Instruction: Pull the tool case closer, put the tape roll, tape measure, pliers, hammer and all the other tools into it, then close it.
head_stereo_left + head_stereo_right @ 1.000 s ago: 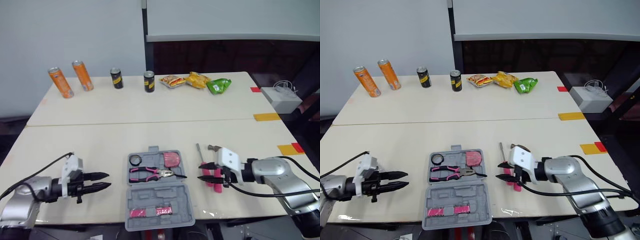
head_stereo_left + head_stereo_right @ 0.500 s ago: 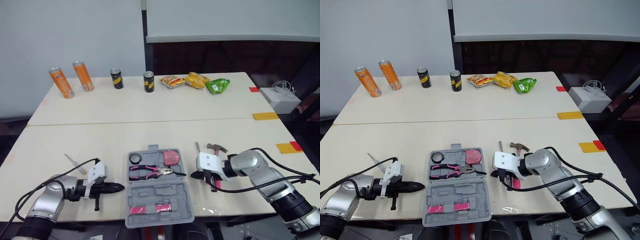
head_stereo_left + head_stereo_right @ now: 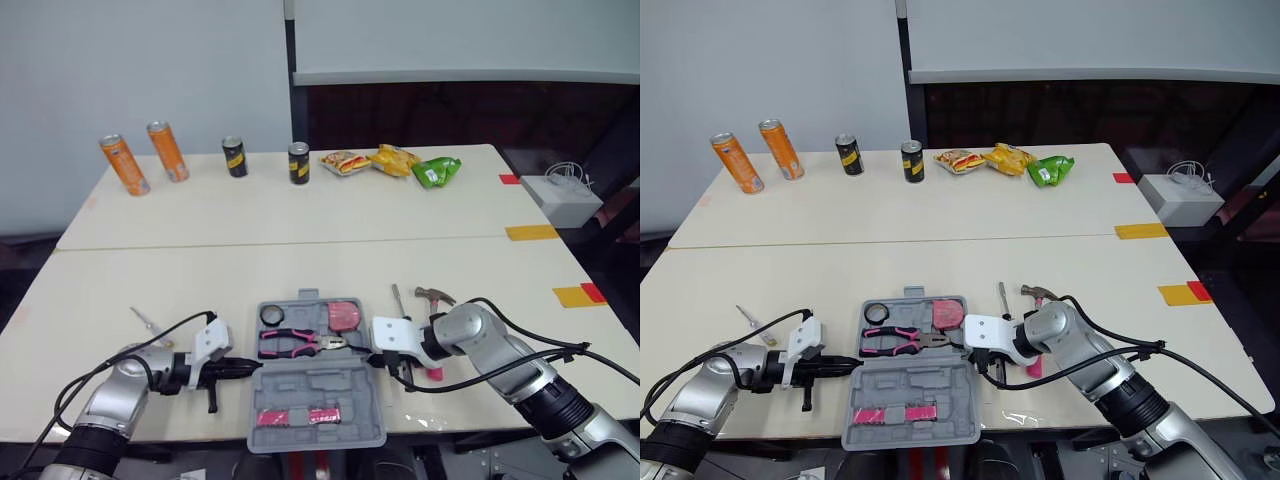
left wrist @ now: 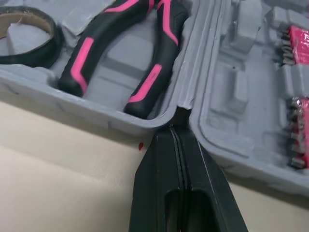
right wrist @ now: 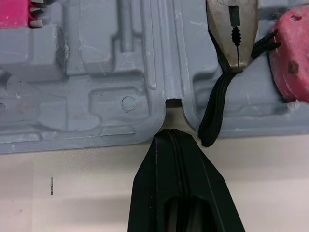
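Both arms have closed in on the tool case [image 3: 310, 388] since a second ago. Back then your left gripper [image 4: 175, 130] sat well out to the left with fingers spread. Now the fingers are pressed together and the tip touches the case's left side, right at the hinge notch between the two halves. Your right gripper [image 5: 169, 134] was spread over the hammer's pink handle. Now it is also pressed together, with the tip just at the hinge notch on the case's right side. Neither is holding anything.

The case itself hasn't shifted. It lies open flat near the front edge of the table, between the two grippers, lid half toward you.

- The pliers [image 3: 300, 345] lie across the far half, same as before.
- The tape roll [image 3: 271, 317] is in the far left corner pocket.
- The pink tape measure [image 3: 346, 317] is in the far right corner, its black strap hanging over the case edge near the right gripper.
- The hammer [image 3: 435, 296] is on the table just right of the case, behind the right arm. Its head is now uncovered.
- A thin metal tool [image 3: 397, 297] lies beside the hammer.
- A small screwdriver [image 3: 145, 320] now shows on the table, left of the case and beyond the left arm.
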Robot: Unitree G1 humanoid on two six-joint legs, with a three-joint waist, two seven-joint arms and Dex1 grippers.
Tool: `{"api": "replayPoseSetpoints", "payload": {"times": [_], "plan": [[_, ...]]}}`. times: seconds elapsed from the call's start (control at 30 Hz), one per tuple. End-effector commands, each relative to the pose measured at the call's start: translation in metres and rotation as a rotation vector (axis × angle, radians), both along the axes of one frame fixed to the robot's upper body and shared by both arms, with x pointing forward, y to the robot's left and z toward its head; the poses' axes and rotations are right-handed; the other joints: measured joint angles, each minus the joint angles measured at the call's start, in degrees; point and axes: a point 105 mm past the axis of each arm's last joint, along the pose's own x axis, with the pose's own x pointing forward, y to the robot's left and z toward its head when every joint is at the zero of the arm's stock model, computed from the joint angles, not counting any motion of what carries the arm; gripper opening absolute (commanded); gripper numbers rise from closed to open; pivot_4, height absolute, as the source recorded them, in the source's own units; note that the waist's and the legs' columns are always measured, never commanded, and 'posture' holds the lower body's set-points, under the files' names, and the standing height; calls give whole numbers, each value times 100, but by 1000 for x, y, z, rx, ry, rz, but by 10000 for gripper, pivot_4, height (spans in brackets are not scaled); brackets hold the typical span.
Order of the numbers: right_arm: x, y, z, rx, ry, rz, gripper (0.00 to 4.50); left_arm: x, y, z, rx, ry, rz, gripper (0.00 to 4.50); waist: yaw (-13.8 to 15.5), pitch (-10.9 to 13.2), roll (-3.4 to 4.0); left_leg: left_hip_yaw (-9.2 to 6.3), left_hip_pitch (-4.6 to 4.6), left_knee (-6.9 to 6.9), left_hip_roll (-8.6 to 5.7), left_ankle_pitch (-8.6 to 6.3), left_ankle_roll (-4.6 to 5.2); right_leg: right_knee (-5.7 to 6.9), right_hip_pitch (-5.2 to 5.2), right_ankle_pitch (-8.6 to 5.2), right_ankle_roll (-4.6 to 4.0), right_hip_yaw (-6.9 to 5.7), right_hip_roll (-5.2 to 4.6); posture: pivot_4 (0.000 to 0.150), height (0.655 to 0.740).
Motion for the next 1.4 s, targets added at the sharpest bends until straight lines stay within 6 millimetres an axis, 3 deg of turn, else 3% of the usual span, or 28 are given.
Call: {"api": "replayPoseSetpoints", "payload": {"times": [0.03, 0.63, 1.4], "plan": [[-1, 16, 8, 39, -21, 44, 75, 1, -12, 11, -26, -44, -31, 112, 0, 0, 0, 0, 0, 0, 0, 0, 0, 0, 0, 0, 0, 0, 0, 1500, 7400], [41, 21, 7, 29, -77, 15, 75, 41, -12, 14, 20, -58, -11, 112, -52, 1, 1, -1, 4, 1, 0, 20, -4, 8, 0, 13, -18, -1, 0, 1500, 7400], [58, 15, 3, 17, -106, -9, 75, 58, -22, 11, 18, -77, -19, 112, -45, 1, 1, 0, 6, 1, -5, 48, 13, 3, 6, 32, -39, -1, -8, 1500, 7400]]}}
